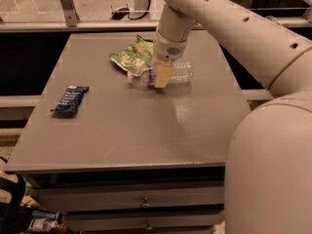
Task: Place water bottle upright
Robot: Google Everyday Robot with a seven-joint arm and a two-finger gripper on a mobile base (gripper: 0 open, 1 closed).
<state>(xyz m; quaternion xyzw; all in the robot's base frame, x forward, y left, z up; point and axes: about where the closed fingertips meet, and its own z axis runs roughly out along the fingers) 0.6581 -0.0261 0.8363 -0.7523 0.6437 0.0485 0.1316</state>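
Observation:
The water bottle [180, 73] lies on its side on the grey table [126, 135], toward the back middle. Its white cap end points left, toward the green snack bag [132, 56]. It is clear and ribbed. My gripper [161, 78] comes straight down from the white arm and sits over the middle of the bottle, low at the table top, hiding the label area. The bottle's right half shows clear of the gripper.
A dark blue snack bar [70, 99] lies near the table's left edge. The green snack bag touches or nearly touches the bottle's cap end. My large white arm [253, 43] and body fill the right side. Drawers sit below the table's front edge.

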